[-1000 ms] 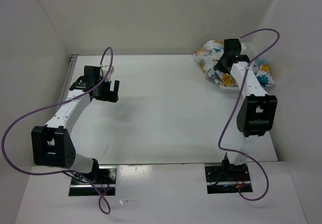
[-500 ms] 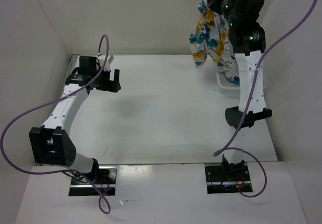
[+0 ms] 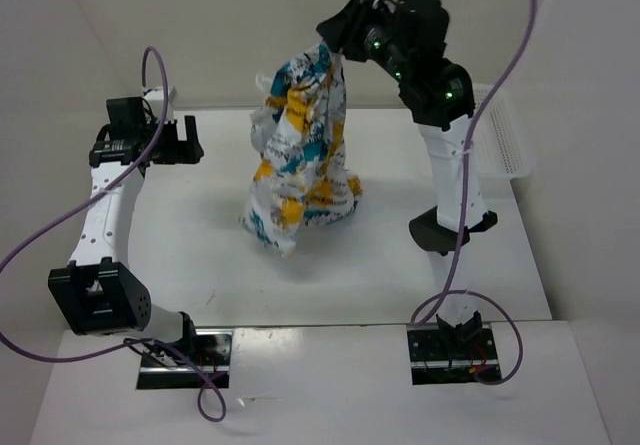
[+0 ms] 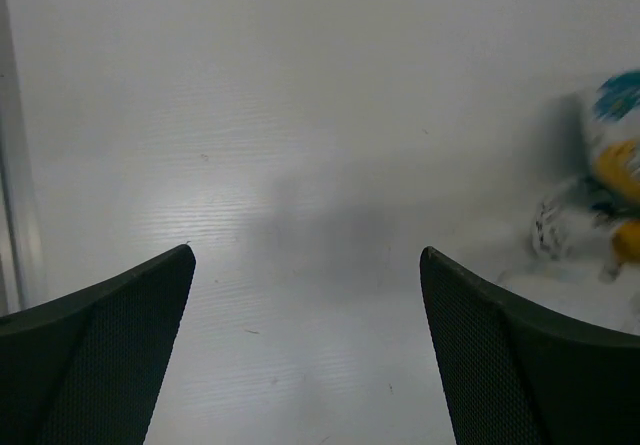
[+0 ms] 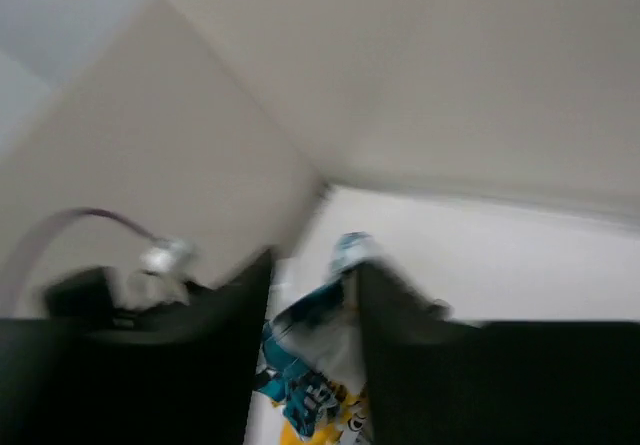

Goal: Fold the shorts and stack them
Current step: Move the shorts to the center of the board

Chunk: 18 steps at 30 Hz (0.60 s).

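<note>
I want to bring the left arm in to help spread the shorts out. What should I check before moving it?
1. Right gripper has the shorts: not ok, it is opening on their top edge.
2. Shorts out of the basket: ok, they hang over the middle of the table, with the basket apart at the far right.
3. Left gripper free: ok, it is open and empty, over bare table left of the shorts.
4. Shorts laid flat: not ok, they hang bunched and twisted.
5. Which part is pinched, waistband or leg: cannot tell.
</note>
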{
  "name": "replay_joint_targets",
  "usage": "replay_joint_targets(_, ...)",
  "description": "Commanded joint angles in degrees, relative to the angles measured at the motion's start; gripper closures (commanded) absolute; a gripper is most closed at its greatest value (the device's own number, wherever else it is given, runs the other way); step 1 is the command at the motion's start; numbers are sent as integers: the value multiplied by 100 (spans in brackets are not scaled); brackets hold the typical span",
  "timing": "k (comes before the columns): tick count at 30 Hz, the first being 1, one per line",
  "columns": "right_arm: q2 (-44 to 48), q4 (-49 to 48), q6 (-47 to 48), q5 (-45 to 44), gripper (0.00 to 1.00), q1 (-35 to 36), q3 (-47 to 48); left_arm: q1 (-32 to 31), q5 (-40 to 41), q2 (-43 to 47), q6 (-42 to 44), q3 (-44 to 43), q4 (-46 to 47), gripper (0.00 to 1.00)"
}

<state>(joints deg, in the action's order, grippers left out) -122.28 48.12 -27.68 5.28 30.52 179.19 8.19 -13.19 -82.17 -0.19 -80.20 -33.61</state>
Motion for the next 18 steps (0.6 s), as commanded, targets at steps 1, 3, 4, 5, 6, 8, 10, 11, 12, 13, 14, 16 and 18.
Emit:
replay_joint_targets(1,-384,2137,-217,-1754,44,261,63,78,80,263,19,-408,-94,0)
replay_joint_targets(3,-507,2641,-334,-2425,26,261,-85,78,-104,210,19,-461,-94,0)
replay_joint_targets(4,-255,2641,-430,-2531,18,261,-504,78,-200,210,19,-513,-94,0)
replay_joint_targets(5,-192,2641,-431,-2714,12,261,-508,78,-358,158,19,-514,-41,0)
replay_joint_targets(6,-121,2641,-431,-3125,9,261,-560,78,-421,158,19,-514,-41,0)
replay_joint_targets(8,307,2641,-431,-3339,6,173,-1076,78,-474,158,19,-514,11,0)
replay_joint_targets(10,660,2641,-431,-3716,6,173,-1552,78,-614,158,19,-374,12,0)
replay_joint_targets(11,862,2641,-562,-3805,6,173,-2198,0,-615,158,19,-373,12,0)
replay_joint_targets(12,1333,2641,-615,-3884,6,173,-2613,-123,-615,158,19,-312,12,0)
replay_joint_targets(13,2026,2354,-616,-4016,6,173,-3810,-203,-615,158,19,-233,12,0)
replay_joint_targets(14,2032,2003,-546,-4017,6,173,-4666,-264,-615,158,19,-172,12,0)
replay_joint_targets(16,3592,283,-440,-3233,6,42,-6467,-440,-816,158,19,-5,12,2)
replay_joint_targets(18,4802,-650,-685,-1906,7,-764,-8588,-624,-974,315,19,469,-41,4)
